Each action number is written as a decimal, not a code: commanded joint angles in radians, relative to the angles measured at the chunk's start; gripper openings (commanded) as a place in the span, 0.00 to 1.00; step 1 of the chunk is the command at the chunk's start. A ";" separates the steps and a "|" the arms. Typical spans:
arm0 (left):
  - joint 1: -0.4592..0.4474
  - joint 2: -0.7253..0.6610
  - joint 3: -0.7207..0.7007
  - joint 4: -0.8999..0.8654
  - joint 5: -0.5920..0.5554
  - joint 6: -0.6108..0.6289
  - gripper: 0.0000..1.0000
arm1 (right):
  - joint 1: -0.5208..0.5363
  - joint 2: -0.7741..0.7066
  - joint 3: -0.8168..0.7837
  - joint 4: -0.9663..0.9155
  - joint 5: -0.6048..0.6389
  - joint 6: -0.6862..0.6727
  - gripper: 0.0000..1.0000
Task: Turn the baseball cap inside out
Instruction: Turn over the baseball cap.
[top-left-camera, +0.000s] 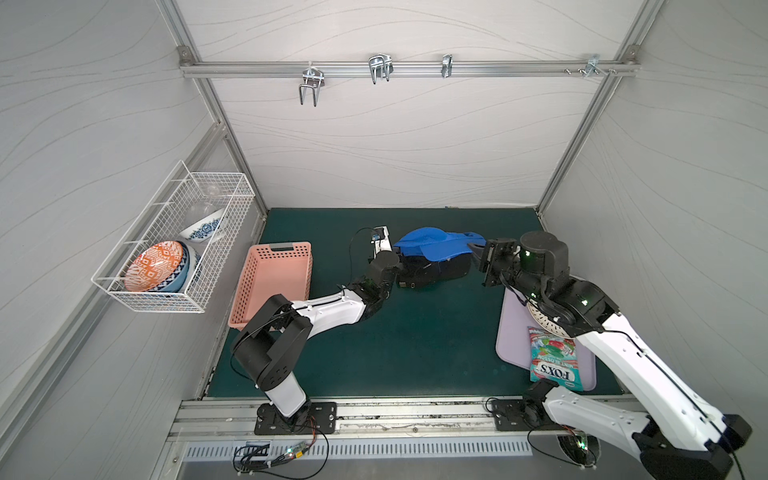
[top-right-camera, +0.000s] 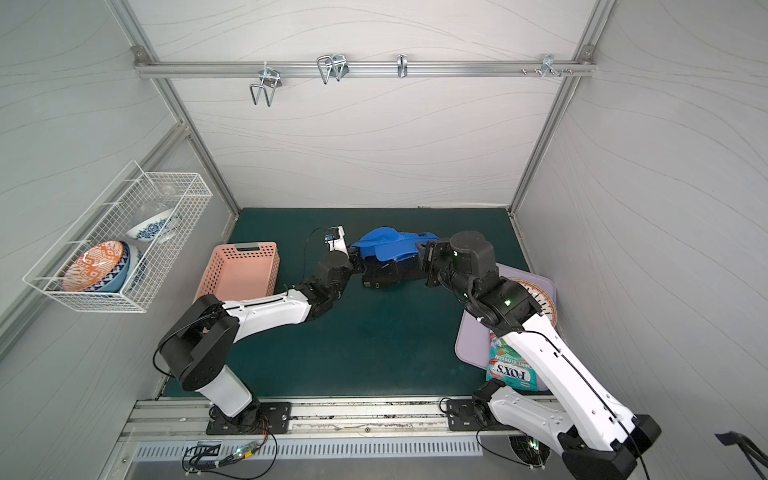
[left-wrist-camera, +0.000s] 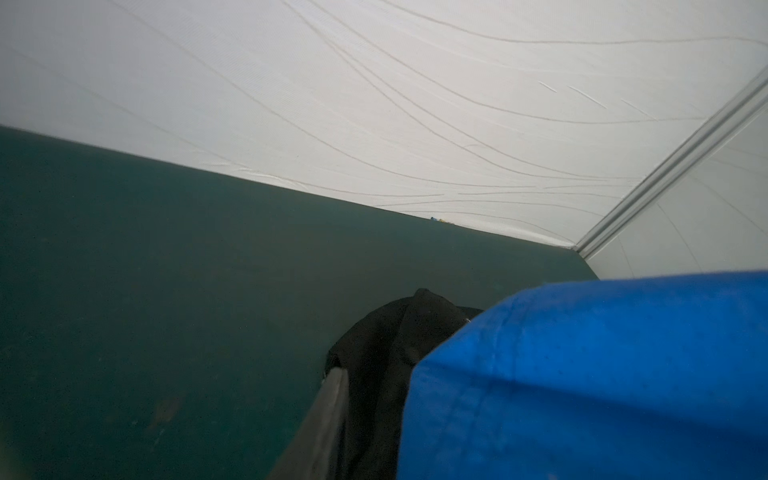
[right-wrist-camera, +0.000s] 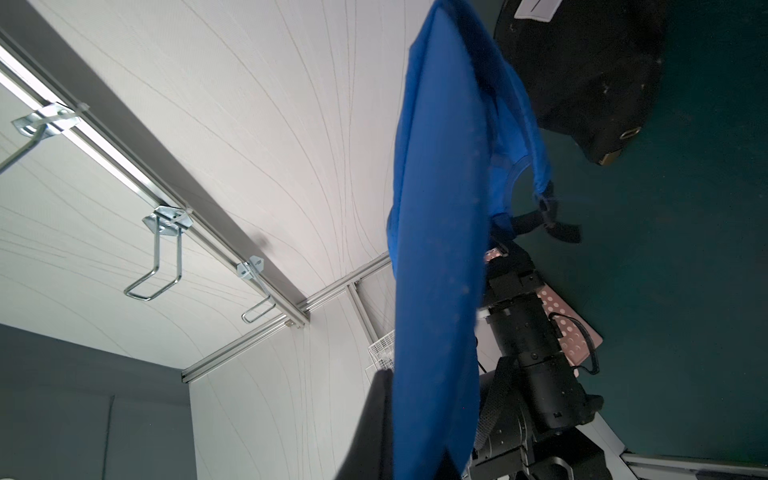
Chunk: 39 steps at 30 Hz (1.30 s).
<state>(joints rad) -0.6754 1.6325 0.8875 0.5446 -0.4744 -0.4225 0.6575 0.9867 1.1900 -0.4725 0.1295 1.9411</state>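
Between the two sets of jaws hangs one blue baseball cap (top-left-camera: 432, 245), lifted off the bench, with one black fabric piece (top-left-camera: 436, 272) lying on the mat below it. Beyond the left jaws, away from the cap, sit one pink basket (top-left-camera: 272, 249) and one wire basket (top-left-camera: 216, 176) holding at least three bowls. Behind the right jaws lies one lilac tray (top-left-camera: 511, 332) carrying one plate (top-left-camera: 544, 324) and one sweets bag (top-left-camera: 552, 357). Four hooks hang from the rail (top-left-camera: 498, 68).

A dark green mat (top-left-camera: 415, 345) covers the bench, and white panels in an aluminium frame enclose it.

The right jaws are clamped on the cap's near end. The left jaws meet its other end, but I cannot tell whether they are closed.
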 joint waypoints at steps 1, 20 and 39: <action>0.033 -0.073 -0.038 -0.020 0.053 0.025 0.49 | -0.006 -0.041 -0.003 0.099 0.054 0.007 0.00; 0.251 -0.903 -0.298 -0.619 0.885 0.195 0.98 | -0.271 0.022 0.014 -0.124 -0.664 -1.402 0.00; 0.279 -0.627 0.000 -0.708 1.320 0.255 0.52 | -0.282 0.164 0.276 -0.876 -1.130 -2.338 0.00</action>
<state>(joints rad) -0.3916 1.0077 0.8768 -0.2562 0.7933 -0.1364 0.3614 1.1526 1.4460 -1.2743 -0.9173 -0.3241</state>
